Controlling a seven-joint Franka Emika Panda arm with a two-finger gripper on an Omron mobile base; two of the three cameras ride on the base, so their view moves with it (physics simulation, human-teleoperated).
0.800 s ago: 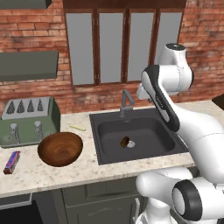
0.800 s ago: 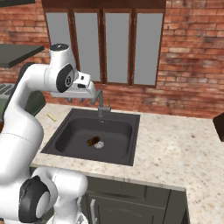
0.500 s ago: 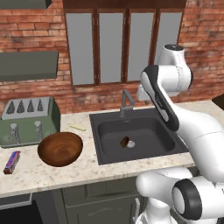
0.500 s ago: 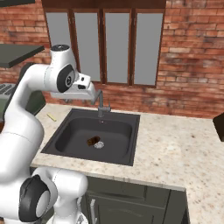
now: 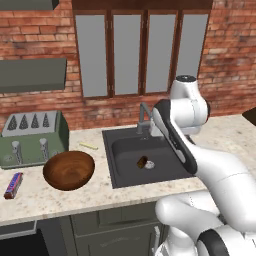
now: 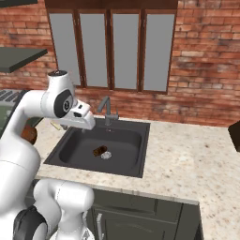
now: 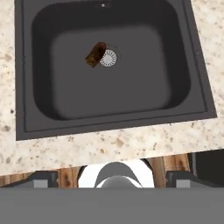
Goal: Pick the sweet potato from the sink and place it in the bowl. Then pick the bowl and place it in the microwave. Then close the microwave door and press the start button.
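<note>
The end effector (image 6: 89, 123) is held high above the sink (image 6: 75, 140), at the end of the white arm, near the faucet (image 6: 107, 110). Its fingers are wide apart, since its tips are seen at the bottom left and bottom right in the hand view. Nothing is seen to be held by it.

The sweet potato (image 7: 95, 54) is seen lying on the floor of the sink (image 7: 35, 122), touching the round silver drain (image 7: 108, 57) at the drain's 9 o'clock in the hand view. In the left base view, the sweet potato (image 5: 142, 161) is seen near the basin's middle.

The bowl (image 5: 69, 170) is seen empty on the speckled worktop (image 5: 90, 192), at 9 o'clock from the sink (image 5: 120, 175), in front of the green-grey toaster (image 5: 32, 137). A wrapped candy bar (image 5: 13, 185) is seen at the bowl's 9 o'clock.

The task is judged to be at its very start: the sweet potato is not yet grasped, and every later step, with bowl, microwave, door and start button, is left to be done.
</note>
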